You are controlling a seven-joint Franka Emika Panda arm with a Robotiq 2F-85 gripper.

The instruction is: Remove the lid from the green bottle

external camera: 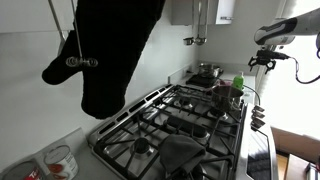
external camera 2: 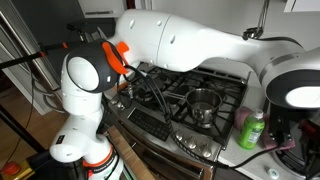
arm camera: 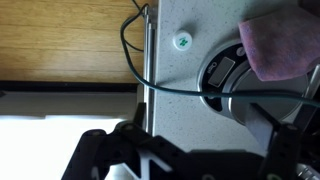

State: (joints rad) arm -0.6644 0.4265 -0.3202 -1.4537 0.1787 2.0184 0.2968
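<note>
The green bottle [external camera: 238, 88] stands upright on the counter at the stove's far right corner. It also shows in an exterior view [external camera 2: 251, 130], bright green, beside the steel pot. My gripper [external camera: 263, 61] hangs in the air above and to the right of the bottle, apart from it. In the wrist view its dark fingers [arm camera: 195, 142] are spread wide over pale speckled counter, with nothing between them. The bottle is not in the wrist view. A small white round cap with a green mark [arm camera: 182, 41] lies on the counter there.
A shiny steel pot [external camera: 207, 72] sits on a front burner of the gas stove [external camera: 170, 125]; the pot also shows in an exterior view [external camera 2: 203, 105]. A black cable [arm camera: 135, 60], a round silver device [arm camera: 225, 75] and a pink cloth [arm camera: 285, 45] lie on the counter. A dark hanging object [external camera: 110, 50] blocks part of an exterior view.
</note>
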